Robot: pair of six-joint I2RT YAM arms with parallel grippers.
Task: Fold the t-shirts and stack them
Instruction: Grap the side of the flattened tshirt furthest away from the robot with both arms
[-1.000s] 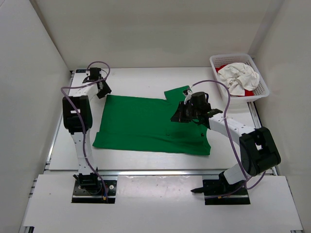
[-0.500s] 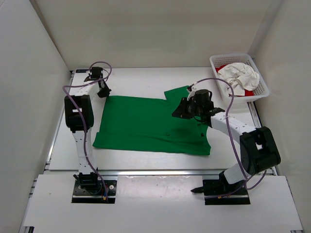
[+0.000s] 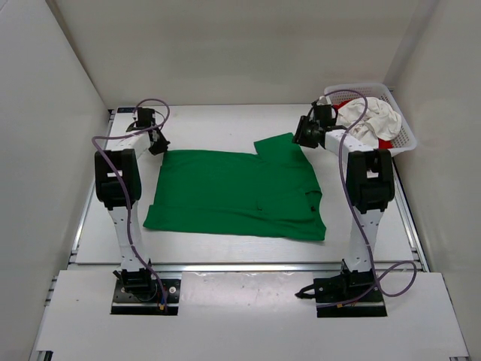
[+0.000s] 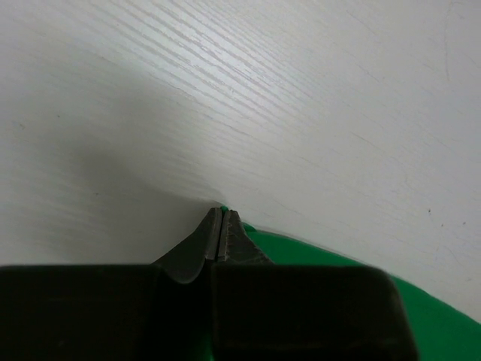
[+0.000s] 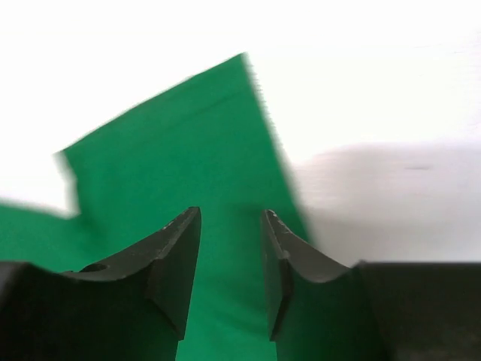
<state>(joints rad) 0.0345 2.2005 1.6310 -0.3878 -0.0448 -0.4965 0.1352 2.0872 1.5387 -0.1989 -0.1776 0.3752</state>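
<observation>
A bright green t-shirt [image 3: 237,192] lies spread flat on the table, one sleeve pointing to the far right. My left gripper [image 3: 158,145] sits at its far left corner. In the left wrist view the left gripper [image 4: 220,217] is shut, with a sliver of the green cloth [image 4: 316,256] pinched at its tips. My right gripper [image 3: 301,138] hovers open over the far right sleeve. In the right wrist view the right gripper [image 5: 231,218] has only the green sleeve [image 5: 173,150] showing between its fingers. An off-white t-shirt [image 3: 368,120] and a red t-shirt [image 3: 385,143] lie bunched in the basket.
A white mesh basket [image 3: 406,135] stands at the far right corner, close behind the right arm. White walls close in the table on the left, back and right. The two arm bases stand on the near ledge.
My right arm swung from the shirt's middle right to the far sleeve near the basket, and its jaws opened. My left gripper closed on the shirt's far left corner.
</observation>
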